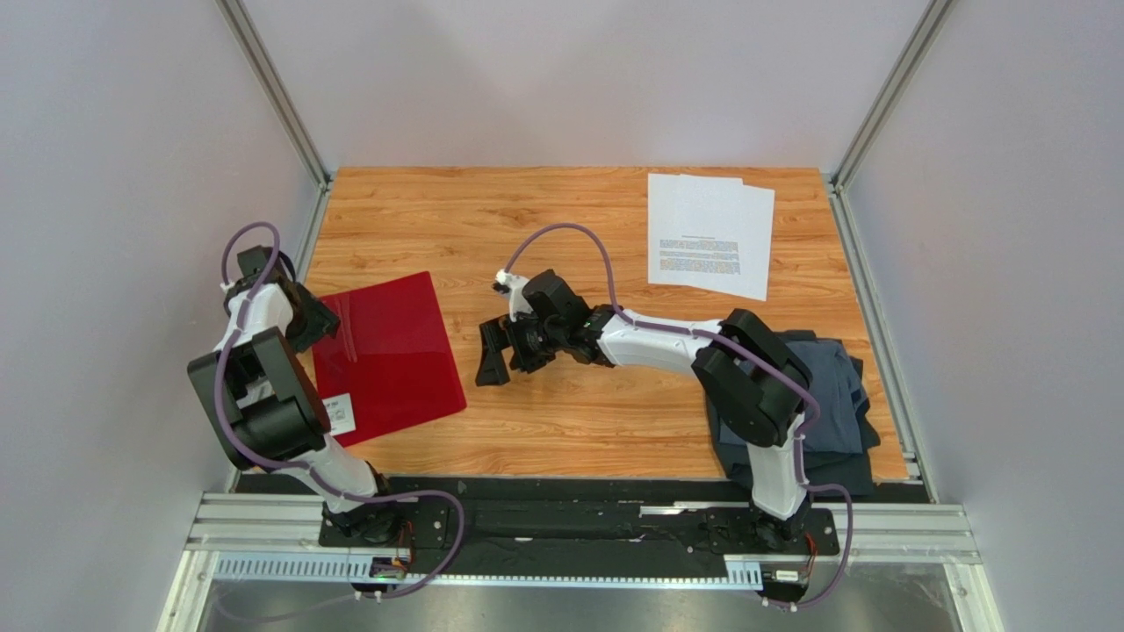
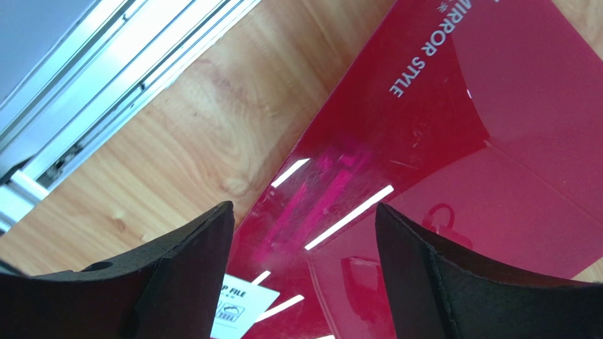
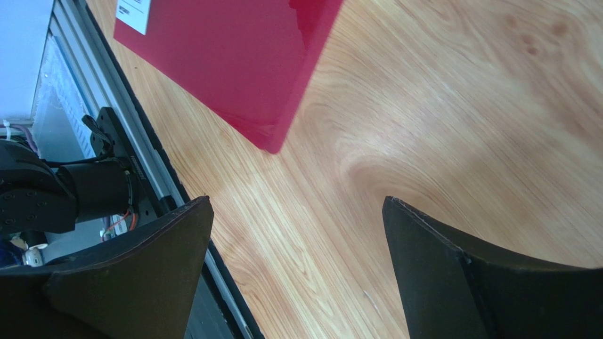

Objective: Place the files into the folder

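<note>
The red folder [image 1: 389, 353] lies shut and flat on the left of the wooden table, its white label [image 1: 339, 414] at the near corner. The files [image 1: 709, 235], two overlapping white printed sheets, lie at the back right, far from both grippers. My left gripper [image 1: 313, 320] is open and hovers over the folder's left edge. In the left wrist view the folder [image 2: 439, 141] fills the space between the open fingers of the left gripper [image 2: 303, 206]. My right gripper [image 1: 499, 353] is open and empty, just right of the folder. The right wrist view shows the right gripper [image 3: 297, 200] over bare wood, with the folder's corner [image 3: 226, 56] beyond.
A dark grey-blue folded cloth [image 1: 792, 408] lies at the near right, under the right arm. Aluminium rails [image 1: 310, 231] edge the table at both sides. The left rail shows in the left wrist view [image 2: 106, 63]. The near black base rail shows in the right wrist view [image 3: 141, 162].
</note>
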Motion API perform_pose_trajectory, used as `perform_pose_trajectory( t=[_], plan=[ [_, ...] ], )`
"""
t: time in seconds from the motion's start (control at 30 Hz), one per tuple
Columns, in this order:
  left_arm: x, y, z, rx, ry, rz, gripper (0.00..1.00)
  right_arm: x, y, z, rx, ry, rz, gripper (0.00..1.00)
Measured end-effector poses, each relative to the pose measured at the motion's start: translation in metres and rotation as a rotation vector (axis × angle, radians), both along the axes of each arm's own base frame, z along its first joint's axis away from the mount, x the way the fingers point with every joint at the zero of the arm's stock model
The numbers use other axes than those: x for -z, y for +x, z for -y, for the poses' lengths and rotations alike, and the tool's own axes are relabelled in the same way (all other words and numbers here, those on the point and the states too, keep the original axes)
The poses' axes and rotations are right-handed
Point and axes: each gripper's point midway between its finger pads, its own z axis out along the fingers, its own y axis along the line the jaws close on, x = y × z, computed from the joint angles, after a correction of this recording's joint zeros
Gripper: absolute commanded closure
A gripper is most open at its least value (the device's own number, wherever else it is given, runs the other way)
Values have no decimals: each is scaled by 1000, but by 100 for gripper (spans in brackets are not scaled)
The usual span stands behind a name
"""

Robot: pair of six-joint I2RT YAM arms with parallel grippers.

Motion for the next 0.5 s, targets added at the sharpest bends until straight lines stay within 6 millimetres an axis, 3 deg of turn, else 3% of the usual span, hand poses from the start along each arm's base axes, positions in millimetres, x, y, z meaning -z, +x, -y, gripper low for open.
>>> perform_pose_trajectory(
  t=[0.13, 0.4, 0.43, 0.5],
  plan=[
    [8, 8, -2, 60, -23, 17, 22, -2, 5, 13, 23, 3, 2, 6],
    [36, 15, 11, 114, -152, 16, 24, -17, 11, 14, 38, 38, 34, 6],
    [35, 17, 13, 116, -166, 29, 35, -17, 12, 15, 39, 37, 35, 6],
    [34, 19, 16, 110, -188, 45, 35, -16, 13, 15, 45, 34, 37, 6]
  ],
)
